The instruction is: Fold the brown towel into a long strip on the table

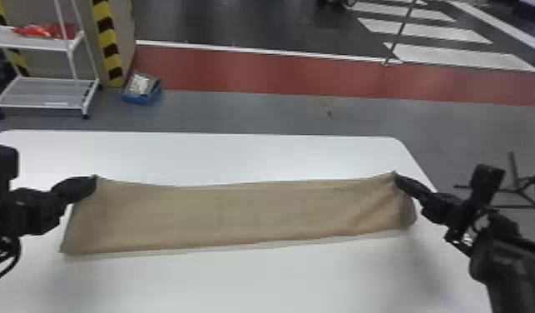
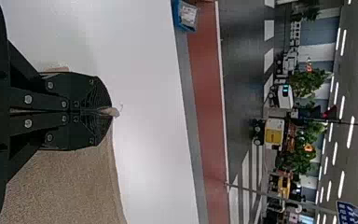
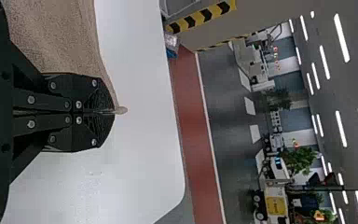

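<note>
The brown towel (image 1: 245,214) stretches as a wide strip across the white table (image 1: 220,156), its far edge held up at both corners and its near edge lying low. At its far left corner is my left gripper (image 1: 95,183), and at the far right corner my right gripper (image 1: 396,178). In the left wrist view the left gripper (image 2: 112,112) is shut, with a bit of towel (image 2: 74,186) poking out between its tips. The right wrist view has the right gripper (image 3: 114,111) likewise shut on a corner of the towel (image 3: 60,37).
Bare tabletop lies beyond the towel and in front of it. The table's rounded far right corner (image 1: 397,141) is close to the right arm. Past the table, on the floor, are a white shelf cart (image 1: 45,93) and a blue bin (image 1: 141,98).
</note>
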